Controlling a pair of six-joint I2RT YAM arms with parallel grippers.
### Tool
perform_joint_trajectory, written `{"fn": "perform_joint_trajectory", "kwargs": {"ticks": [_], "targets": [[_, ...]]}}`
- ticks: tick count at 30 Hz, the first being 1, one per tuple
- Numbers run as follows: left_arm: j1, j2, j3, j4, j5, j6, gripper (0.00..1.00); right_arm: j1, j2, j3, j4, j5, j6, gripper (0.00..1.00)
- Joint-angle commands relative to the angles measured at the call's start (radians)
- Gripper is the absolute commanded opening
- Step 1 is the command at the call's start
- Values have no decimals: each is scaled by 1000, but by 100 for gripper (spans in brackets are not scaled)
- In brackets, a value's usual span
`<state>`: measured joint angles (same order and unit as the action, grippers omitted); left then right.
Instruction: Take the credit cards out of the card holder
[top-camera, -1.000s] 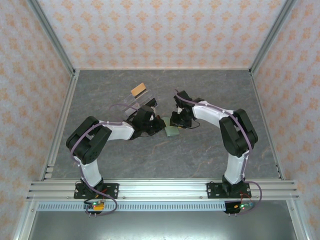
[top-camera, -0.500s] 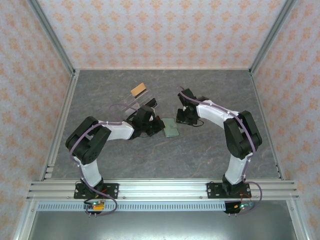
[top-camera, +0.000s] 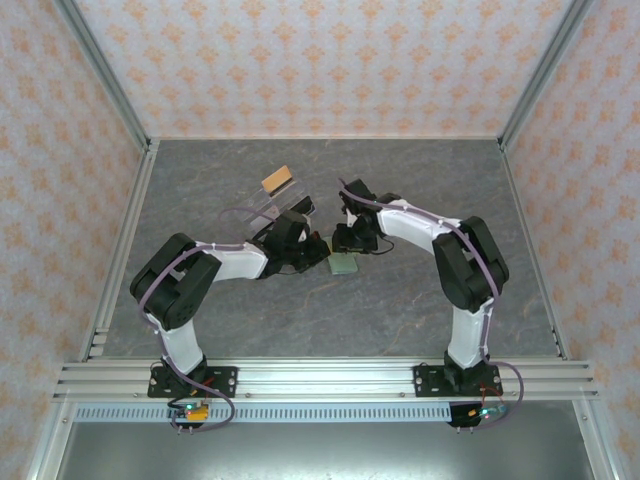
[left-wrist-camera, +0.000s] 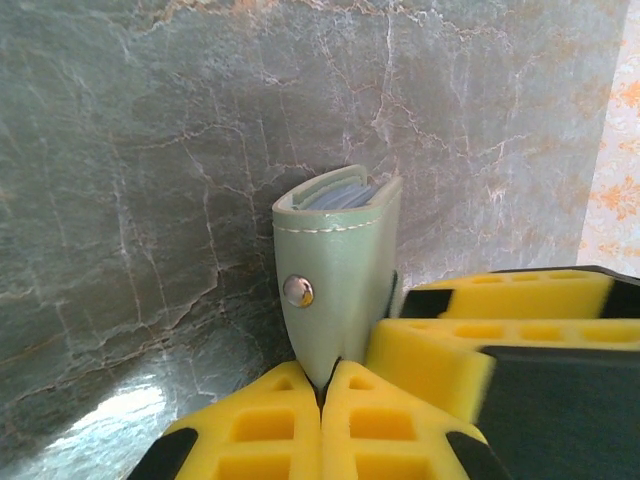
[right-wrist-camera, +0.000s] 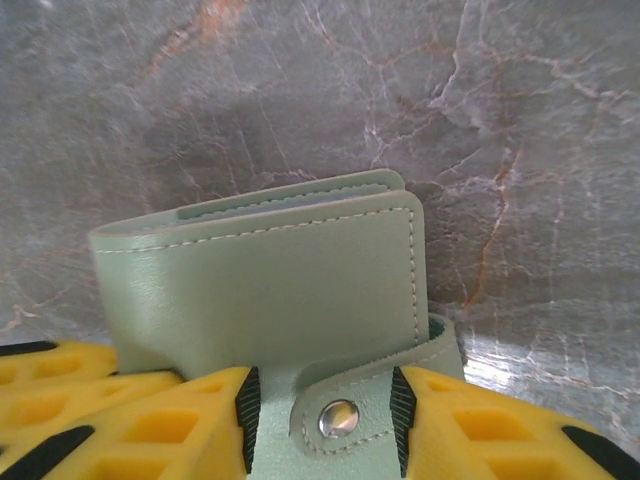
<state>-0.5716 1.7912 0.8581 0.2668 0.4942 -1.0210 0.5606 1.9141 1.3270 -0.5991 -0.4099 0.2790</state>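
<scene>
At mid-table, holder sat between both grippers. Left gripper was clenched on holder's edge, likely as anchor so holder would not slide. Right gripper was released: jaws stood apart on either side of snap tab, not pinching, probably lined up to pull flap. Holder was folded, no card out. Farther back stood tray, well apart.
</scene>
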Motion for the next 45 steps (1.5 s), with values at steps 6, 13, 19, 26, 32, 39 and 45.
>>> {"fn": "perform_joint_trajectory", "kwargs": {"ticks": [6, 13, 19, 26, 32, 39, 45], "targets": [[-1, -32, 39, -62, -4, 14, 0, 9, 31, 26, -91, 133, -4, 19], [-1, -31, 34, -91, -43, 10, 0, 7, -16, -11, -98, 244, 37, 7], [-1, -9, 39, -116, -57, -7, 0, -7, -52, -39, -105, 306, 72, 0], [1, 2, 36, -121, -67, -26, 0, -8, -54, -42, -125, 365, 113, 0], [0, 0, 30, -122, -78, -38, 0, -13, -61, -58, -133, 396, 139, 0], [2, -8, 24, -131, -92, -44, 0, -29, -102, -89, -136, 459, 182, 0], [1, -8, 24, -97, -67, -53, 0, -34, -146, -103, -104, 413, 177, 0]]}}
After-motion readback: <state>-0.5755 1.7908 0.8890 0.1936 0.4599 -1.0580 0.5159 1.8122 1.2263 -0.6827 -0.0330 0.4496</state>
